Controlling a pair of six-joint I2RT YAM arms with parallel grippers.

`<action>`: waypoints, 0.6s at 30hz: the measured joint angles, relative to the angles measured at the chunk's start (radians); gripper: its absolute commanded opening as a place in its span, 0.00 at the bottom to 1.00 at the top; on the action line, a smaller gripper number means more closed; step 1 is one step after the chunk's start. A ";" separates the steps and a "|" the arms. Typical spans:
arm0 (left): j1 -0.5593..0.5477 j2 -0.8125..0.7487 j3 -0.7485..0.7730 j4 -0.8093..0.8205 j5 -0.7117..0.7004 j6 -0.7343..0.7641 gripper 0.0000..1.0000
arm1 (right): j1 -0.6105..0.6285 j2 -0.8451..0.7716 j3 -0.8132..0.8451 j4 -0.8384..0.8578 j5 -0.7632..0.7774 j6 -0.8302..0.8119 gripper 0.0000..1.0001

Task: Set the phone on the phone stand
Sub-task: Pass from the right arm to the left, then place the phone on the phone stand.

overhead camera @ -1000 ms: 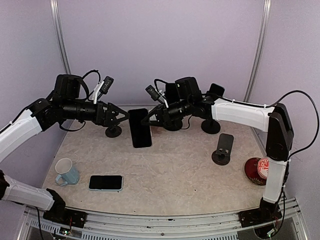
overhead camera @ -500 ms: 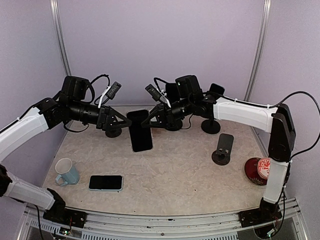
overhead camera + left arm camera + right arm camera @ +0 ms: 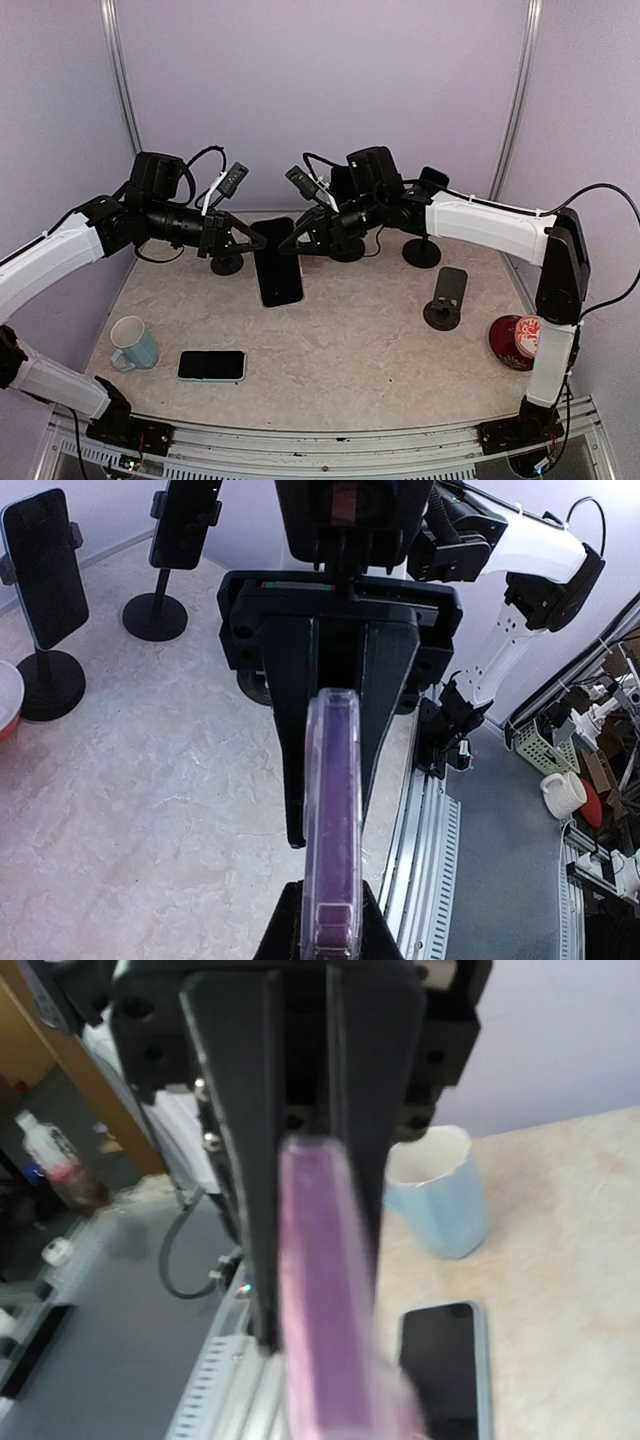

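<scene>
The left gripper [image 3: 260,239], open a second ago, has closed on the phone [image 3: 280,275] at its 10 o'clock corner. The right gripper [image 3: 288,242] is letting go of the 2 o'clock corner. The phone hangs upright over the table [image 3: 350,350], with a dark screen and a clear purple case.

Both arms are reaching in from the sides and meeting over the rear middle of the desk [image 3: 350,345]. There the left end effector [image 3: 263,240] is clamping the upright phone and the right end effector [image 3: 286,243] is releasing it, barring that stretch. Behind them, rear stands [image 3: 421,252] are crowding the back edge. The phone stand [image 3: 445,298] is standing alone right of centre, with a red bowl [image 3: 508,340] near it, beside the right arm's upright link. A blue mug [image 3: 133,343] and a second phone [image 3: 212,365] are occupying the front left. Between that second phone and the phone stand, a broad bare stretch of the front middle is lying open.
</scene>
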 measured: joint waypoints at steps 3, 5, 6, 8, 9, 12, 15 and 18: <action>0.001 0.000 0.000 -0.001 -0.035 -0.004 0.00 | -0.008 0.000 0.001 0.010 0.024 -0.006 1.00; 0.012 0.000 0.000 0.004 -0.069 -0.001 0.00 | -0.017 0.000 -0.004 0.026 0.042 0.008 1.00; 0.022 0.000 0.000 0.010 -0.087 0.003 0.00 | -0.025 -0.002 -0.014 0.038 0.049 0.018 1.00; 0.057 0.000 0.000 0.023 -0.124 0.017 0.00 | -0.057 -0.019 -0.069 0.080 0.069 0.050 1.00; 0.084 0.000 0.000 0.032 -0.140 0.024 0.00 | -0.080 -0.031 -0.104 0.095 0.080 0.068 1.00; 0.176 0.001 0.000 0.068 -0.176 0.045 0.00 | -0.147 -0.075 -0.203 0.114 0.117 0.096 1.00; 0.275 0.018 0.000 0.113 -0.207 0.051 0.00 | -0.196 -0.126 -0.270 0.114 0.159 0.098 1.00; 0.362 0.065 -0.001 0.151 -0.229 0.053 0.00 | -0.201 -0.188 -0.320 0.119 0.185 0.092 1.00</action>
